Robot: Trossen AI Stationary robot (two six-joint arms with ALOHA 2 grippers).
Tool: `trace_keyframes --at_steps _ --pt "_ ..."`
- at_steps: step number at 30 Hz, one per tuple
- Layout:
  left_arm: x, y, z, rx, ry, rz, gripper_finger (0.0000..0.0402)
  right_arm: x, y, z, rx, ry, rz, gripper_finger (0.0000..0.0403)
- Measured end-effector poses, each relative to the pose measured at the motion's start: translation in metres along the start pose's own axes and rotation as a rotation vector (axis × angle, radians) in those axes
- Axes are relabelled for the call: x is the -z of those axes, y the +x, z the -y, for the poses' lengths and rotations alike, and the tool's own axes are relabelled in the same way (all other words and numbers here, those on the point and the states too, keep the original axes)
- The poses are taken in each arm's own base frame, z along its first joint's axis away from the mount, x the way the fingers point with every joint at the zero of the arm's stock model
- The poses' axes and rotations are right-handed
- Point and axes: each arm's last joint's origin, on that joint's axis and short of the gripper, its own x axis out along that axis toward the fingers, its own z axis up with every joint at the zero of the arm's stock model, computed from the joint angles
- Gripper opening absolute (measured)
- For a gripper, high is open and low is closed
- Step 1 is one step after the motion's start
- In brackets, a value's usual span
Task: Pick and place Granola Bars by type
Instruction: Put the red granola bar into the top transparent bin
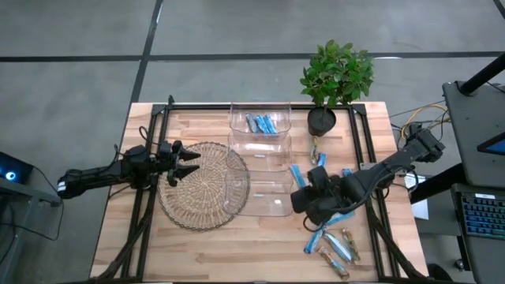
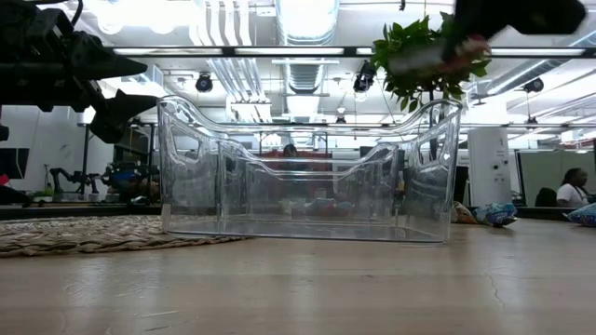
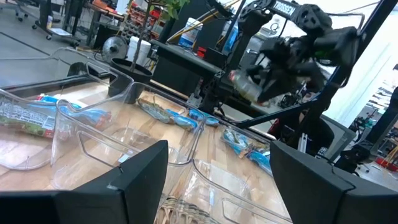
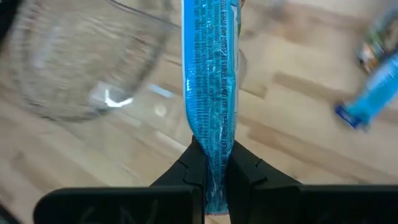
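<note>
My right gripper point(image 1: 302, 199) is beside the right wall of the nearest of three clear bins point(image 1: 259, 195) and is shut on a blue granola bar point(image 4: 208, 74). The far bin point(image 1: 260, 122) holds several blue bars. More bars lie on the table: blue ones point(image 1: 297, 175) near the bins and a mixed cluster point(image 1: 331, 243) at the near right. My left gripper point(image 1: 185, 162) is open and empty over the round woven mat point(image 1: 201, 189). It also shows in the left wrist view point(image 3: 217, 180). My right gripper pinches one end of the blue bar point(image 4: 211, 152) between its two fingers. The bar runs on past the fingertips in line with the fingers. It is lifted clear of the table, about level, near the height of the bin's rim point(image 2: 433, 56).
A potted plant point(image 1: 335, 79) stands at the far right of the table. A black frame point(image 1: 363, 150) runs along the table's sides. The middle bin point(image 1: 260, 151) stands between the far and near ones. The woven mat overlaps the bins' left side.
</note>
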Motion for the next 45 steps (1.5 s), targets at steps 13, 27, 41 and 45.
trace_keyframes --at_steps 13,27,41,45 --pt "0.000 0.000 0.000 0.000 0.000 0.000 0.0261 -0.069 0.010 -0.027 -0.151 0.011 0.120 0.0017" --pt "0.000 0.000 0.000 -0.004 0.000 -0.001 0.0261 -0.134 0.067 -0.052 -0.089 0.075 0.195 0.0017" --pt "0.000 0.000 0.000 -0.010 0.000 -0.002 0.0261 -0.205 0.141 -0.085 0.009 0.116 0.178 0.0017" --pt "0.000 0.000 0.000 -0.010 0.000 -0.003 0.0261 -0.223 0.166 -0.085 0.070 0.129 0.165 0.0017"
